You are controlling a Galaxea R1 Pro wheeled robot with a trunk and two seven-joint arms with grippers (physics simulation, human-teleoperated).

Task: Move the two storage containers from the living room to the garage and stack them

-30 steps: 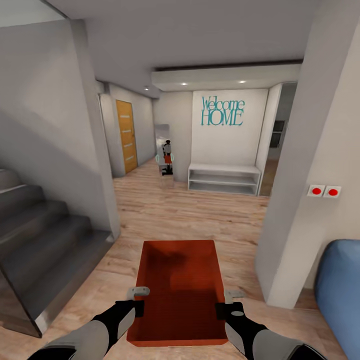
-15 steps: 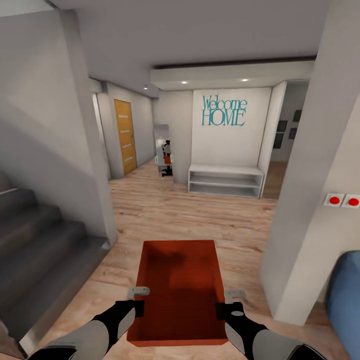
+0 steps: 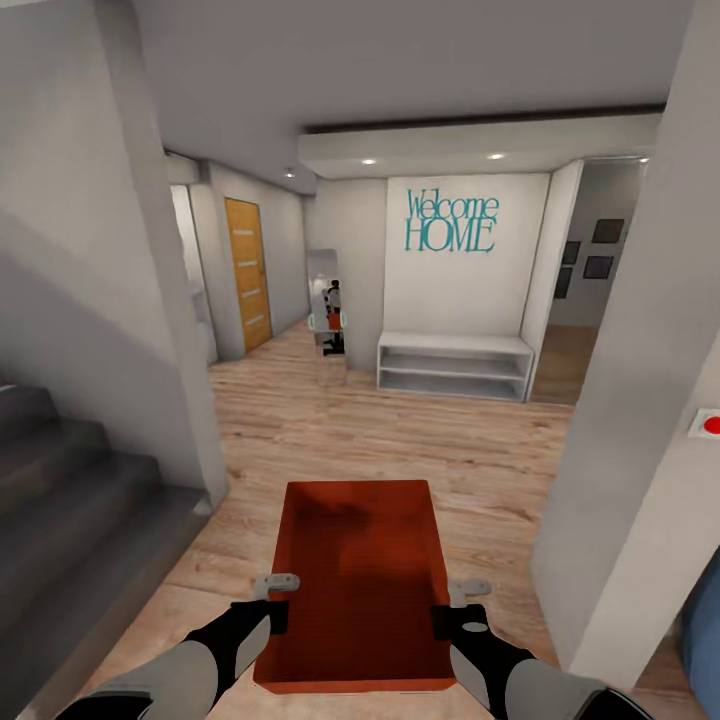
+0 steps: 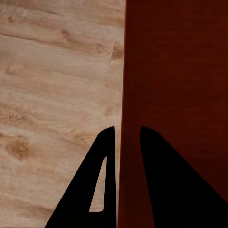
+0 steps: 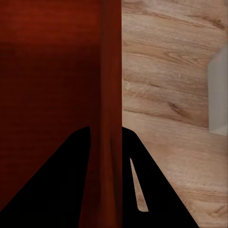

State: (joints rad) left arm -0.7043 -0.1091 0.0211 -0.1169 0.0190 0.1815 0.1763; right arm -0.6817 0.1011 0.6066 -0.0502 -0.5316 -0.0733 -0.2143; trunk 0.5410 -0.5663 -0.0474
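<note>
An orange-red storage container [image 3: 360, 580] hangs in front of me above the light wood-plank floor [image 3: 400, 440], long side pointing ahead. My left gripper [image 3: 272, 600] is shut on its left wall and my right gripper [image 3: 452, 605] on its right wall, both near the close end. In the left wrist view the left gripper [image 4: 127, 130] has its dark fingers on either side of the container's thin wall [image 4: 122, 71]. In the right wrist view the right gripper [image 5: 107, 128] clamps the opposite wall [image 5: 110, 71] the same way. The other container and the garage are out of view.
Grey stairs [image 3: 70, 500] and a white wall corner [image 3: 150, 300] stand at the left. A white wall [image 3: 640, 450] with a red button [image 3: 710, 424] and a blue sofa edge [image 3: 705, 620] are at the right. Ahead are a white shelf bench [image 3: 455, 362], a mirror [image 3: 327, 315] and a slatted wooden door [image 3: 248, 272].
The whole view has shifted: I have rolled forward, so the stairs slid left and the right wall and sofa slid right. The container and both grippers keep their places in the view.
</note>
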